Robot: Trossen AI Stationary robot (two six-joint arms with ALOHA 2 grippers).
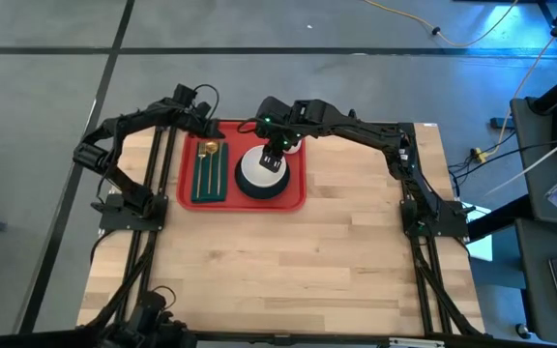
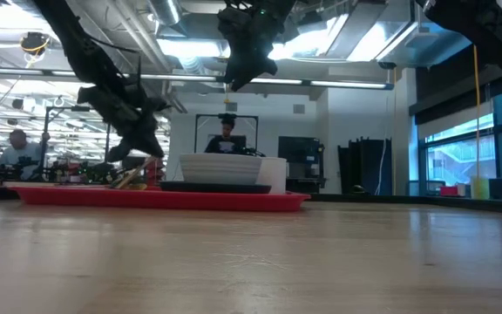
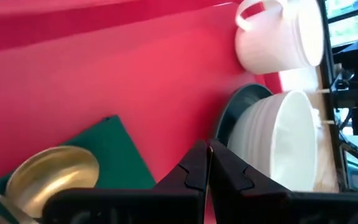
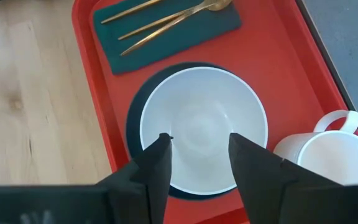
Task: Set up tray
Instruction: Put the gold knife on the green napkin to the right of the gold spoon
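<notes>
The red tray [image 1: 296,196] lies on the far half of the wooden table. On its left part a dark green napkin [image 4: 143,55] carries gold cutlery [image 4: 179,15], including a spoon [image 3: 55,174]. A white bowl [image 4: 204,124] sits on a dark plate [image 4: 134,121] in the tray's middle. A white mug [image 4: 328,155] stands beside it, toward the tray's far right corner. My right gripper [image 4: 199,155] hangs open, well above the bowl [image 2: 220,167]. My left gripper [image 3: 208,158] is shut, over the tray's far left part near the spoon, touching nothing.
The near half of the table [image 1: 288,261] is bare wood. The mug [image 1: 295,147] stands close to the bowl's far side, under my right arm. Beyond the table, the low view shows a workshop with a person [image 2: 14,148] at the left.
</notes>
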